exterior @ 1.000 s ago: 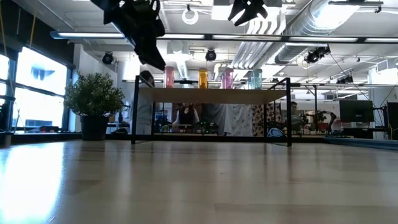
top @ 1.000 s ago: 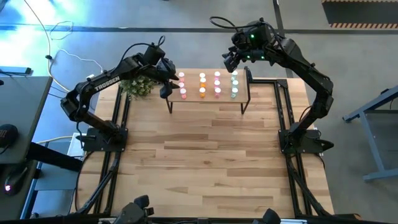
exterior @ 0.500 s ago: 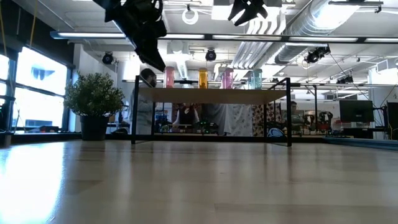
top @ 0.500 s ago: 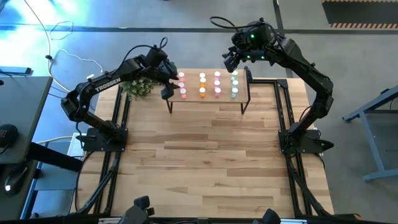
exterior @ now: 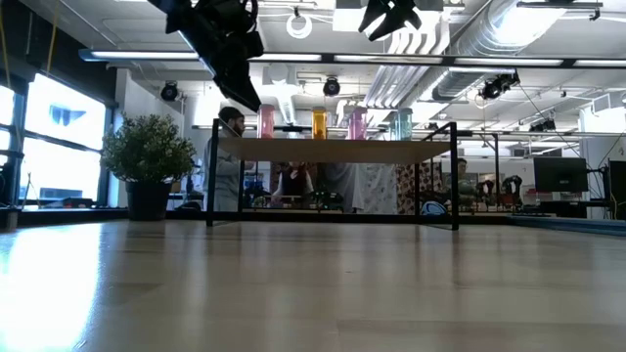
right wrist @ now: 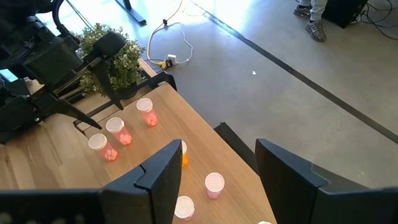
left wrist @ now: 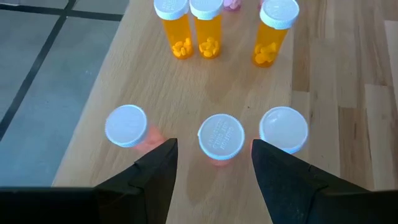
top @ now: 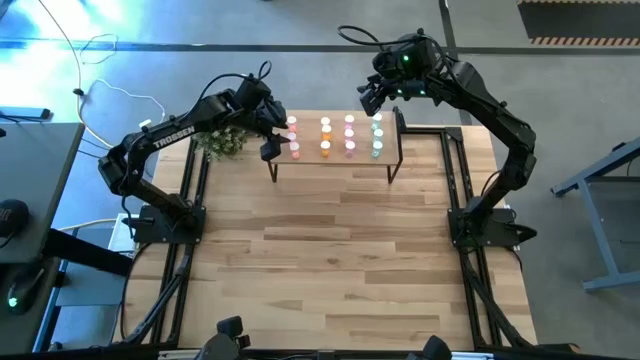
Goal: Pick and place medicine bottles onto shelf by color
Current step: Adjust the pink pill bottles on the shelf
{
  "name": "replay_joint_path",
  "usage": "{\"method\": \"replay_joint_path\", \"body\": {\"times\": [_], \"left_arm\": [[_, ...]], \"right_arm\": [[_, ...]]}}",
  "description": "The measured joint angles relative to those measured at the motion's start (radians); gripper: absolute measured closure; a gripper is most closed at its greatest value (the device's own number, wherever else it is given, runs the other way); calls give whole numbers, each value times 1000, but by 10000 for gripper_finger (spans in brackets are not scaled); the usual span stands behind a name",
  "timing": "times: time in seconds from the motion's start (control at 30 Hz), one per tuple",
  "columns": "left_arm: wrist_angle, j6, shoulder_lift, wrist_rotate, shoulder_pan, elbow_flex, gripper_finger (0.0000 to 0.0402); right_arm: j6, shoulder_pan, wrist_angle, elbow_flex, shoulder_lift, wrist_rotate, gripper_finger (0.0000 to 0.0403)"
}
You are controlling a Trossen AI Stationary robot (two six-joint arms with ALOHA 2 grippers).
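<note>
The shelf (top: 311, 140) stands at the table's far middle on black legs; its board also shows in the low view (exterior: 333, 150). Bottles stand upright on it in columns by colour: pale red (top: 294, 138), orange (top: 325, 137), pink (top: 349, 136), green (top: 376, 137). My left gripper (top: 270, 140) hovers open over the shelf's left end. In the left wrist view its fingers stand on either side of the middle pale-red bottle (left wrist: 221, 137) without touching it. My right gripper (top: 372, 97) is open and empty, high above the shelf's far right part.
A potted plant (top: 220, 140) stands just left of the shelf, close to my left arm. Black frame rails (top: 455, 170) run along the table's sides. The wide wooden tabletop (top: 330, 250) lies in front of the shelf. People stand in the room behind.
My left gripper has kept its place, over the shelf's left end, and has stayed open.
</note>
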Motion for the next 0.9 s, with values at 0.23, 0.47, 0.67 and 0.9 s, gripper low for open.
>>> {"method": "replay_joint_path", "body": {"times": [0.23, 0.47, 0.67, 0.9], "left_arm": [[9, -8, 0, -4, 0, 0, 206], [12, -8, 23, -4, -6, -1, 206], [16, -3, 39, -62, -20, -1, 206], [20, 1, 39, -86, -19, -1, 206]], "right_arm": [[0, 0, 0, 0, 0, 0, 208], [0, 0, 0, 0, 0, 0, 208], [8, 0, 0, 0, 0, 0, 208], [16, 0, 0, 0, 0, 0, 208]]}}
